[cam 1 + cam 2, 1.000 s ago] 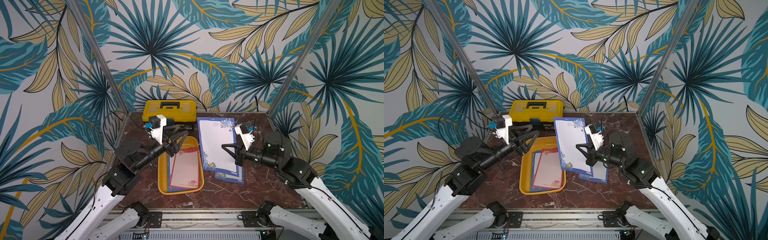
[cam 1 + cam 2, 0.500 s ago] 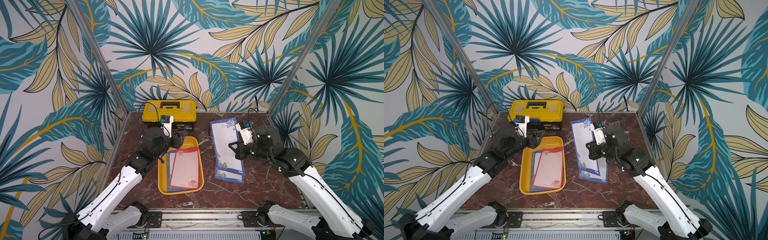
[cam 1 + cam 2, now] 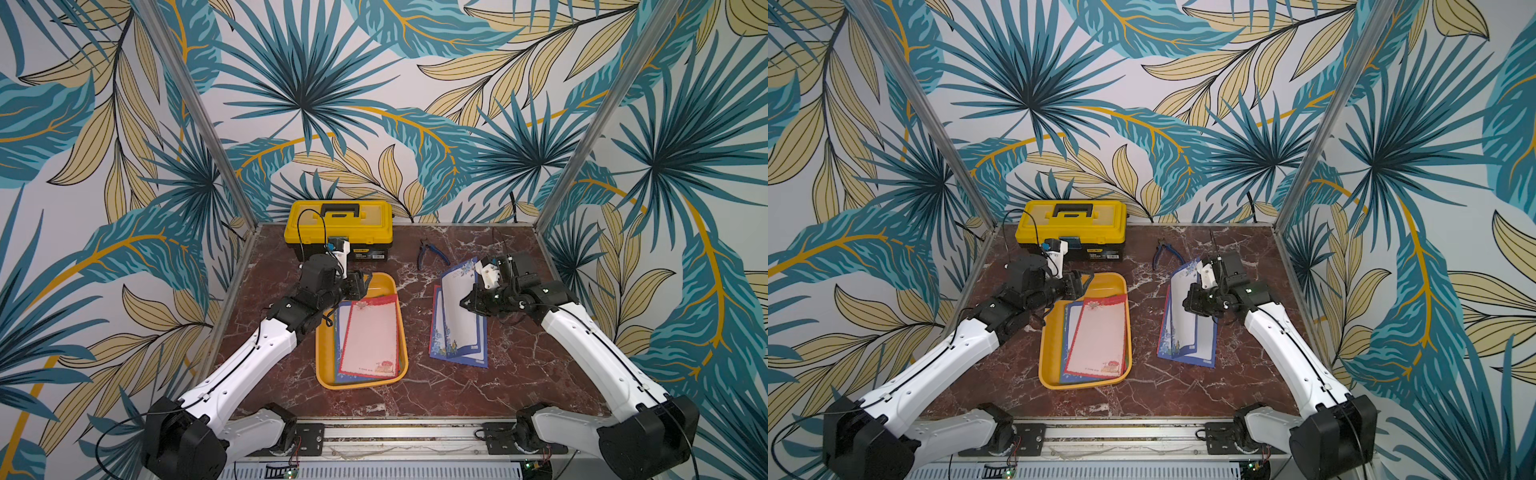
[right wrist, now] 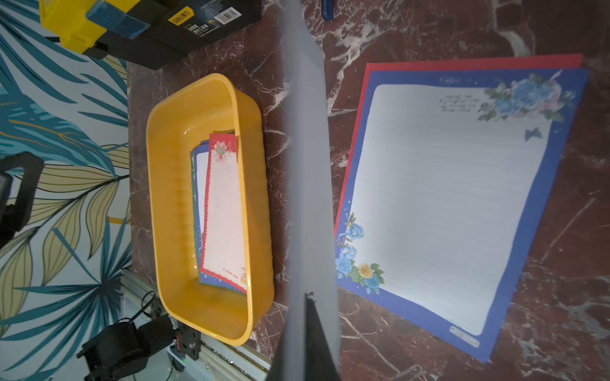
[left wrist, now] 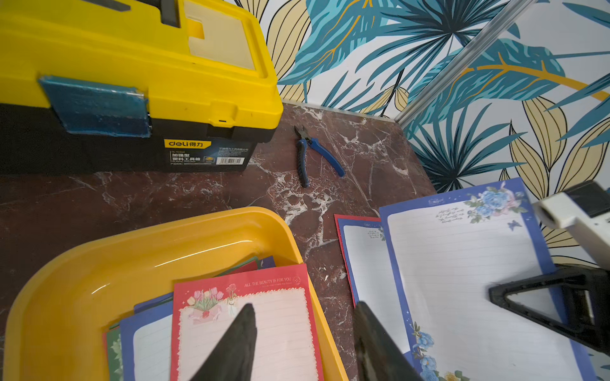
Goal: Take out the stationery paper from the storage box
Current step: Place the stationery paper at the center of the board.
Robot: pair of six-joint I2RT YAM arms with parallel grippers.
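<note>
Now finds the right gripper [image 3: 465, 302] drawn farther toward 3 o'clock than a second ago, and the blue-bordered sheet [image 3: 459, 324] in it tipped up on edge instead of spread flat. Finds the left arm [image 3: 257, 353] unfolded from its earlier crouch, with the left gripper [image 3: 365, 286] brought to the 11 o'clock corner of the storage box [image 3: 321, 353].

Shows, in both top views, the stationery paper [image 3: 1073, 328] in two lots: a fanned stack inside the storage box under a red scalloped sheet [image 3: 370, 336], and a small pile [image 3: 465, 360] on the counter [image 3: 519, 374] at 3 o'clock of the box. Puts a yellow toolbox [image 3: 338, 226] at 12 o'clock and blue-handled pliers [image 3: 430, 253] at 1 o'clock.

Gains from the left wrist view a detail too small in the top views: left gripper jaws about halfway apart, gripping nothing, one fingertip [image 5: 246, 316] seen against the red scalloped sheet, its partner outside the box rim. Gains from the right wrist view the blue-bordered sheet edge-on as a grey strip, pinched by the closed right gripper, plus the pile's top sheet, blue floral over a red one.

Has the left arm reaching long from 7 o'clock, wrist bent down over the box. Has the right arm [image 3: 582, 332] stretched from 5 o'clock toward 12, gripper pointing toward 9 o'clock.
</note>
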